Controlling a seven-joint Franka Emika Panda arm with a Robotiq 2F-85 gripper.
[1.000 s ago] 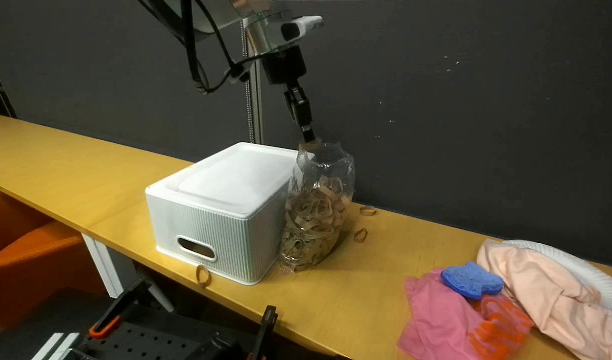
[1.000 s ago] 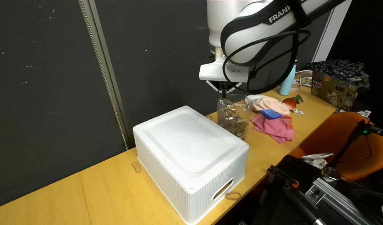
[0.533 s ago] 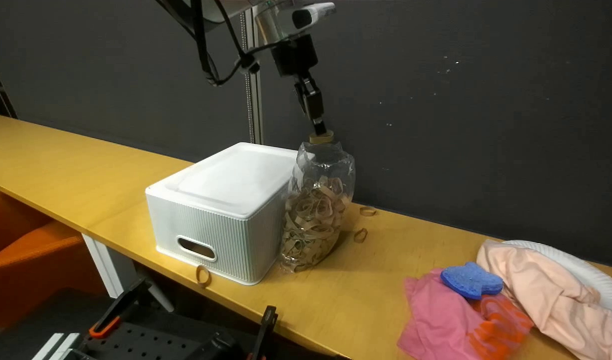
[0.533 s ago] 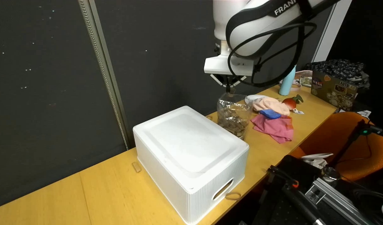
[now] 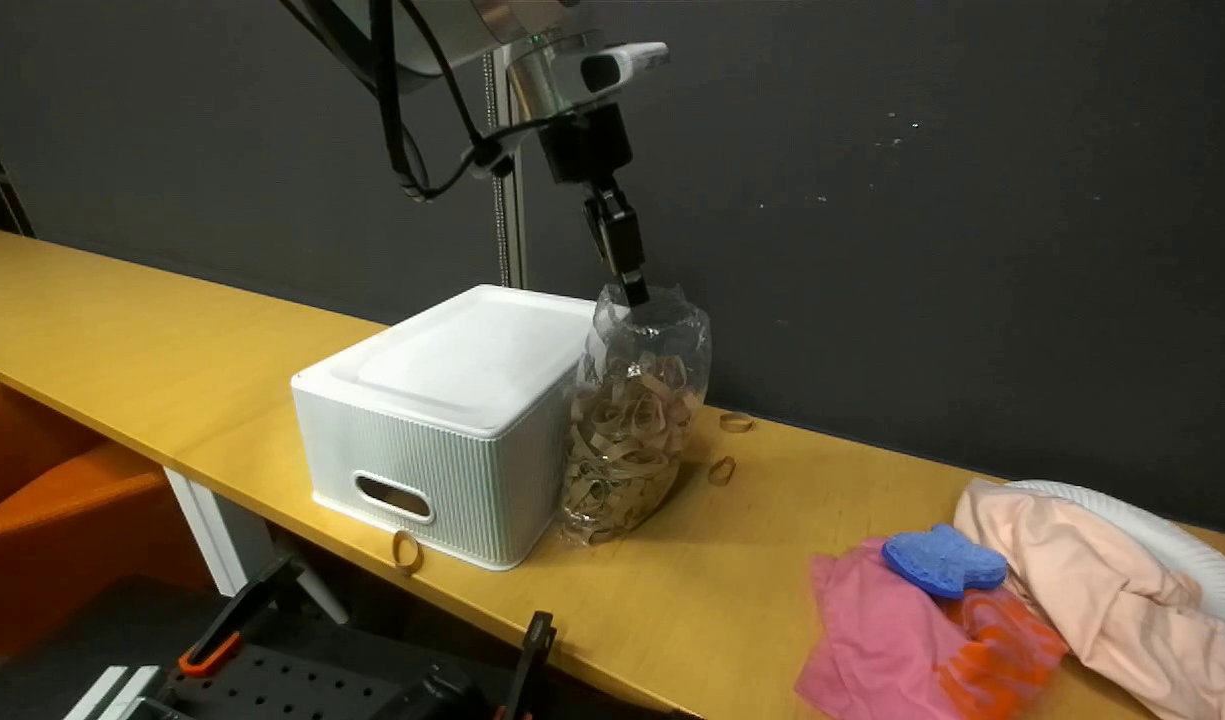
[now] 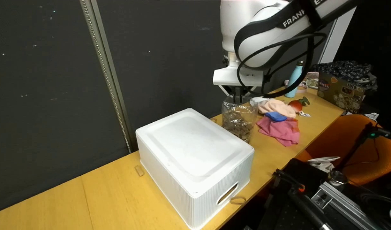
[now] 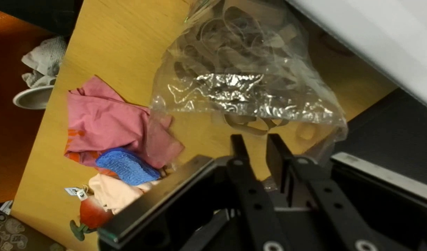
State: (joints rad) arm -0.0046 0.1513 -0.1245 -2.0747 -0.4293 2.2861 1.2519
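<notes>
The hand (image 7: 257,139) was at the top of the bag (image 5: 674,330), jaws narrowly apart. The bag contained bands (image 5: 622,445) and stood on the surface (image 5: 752,600) beside the box (image 5: 462,355).

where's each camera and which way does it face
An exterior view: in front of the table, facing the dark wall; arm and pincer show.
An exterior view: raised near the white box, looking along the table towards the stickered box; arm and pincer show.
Wrist view: behind the pincer, facing down over the bag; fingers show.
Both exterior views share the white box, bag and pink cloth.
</notes>
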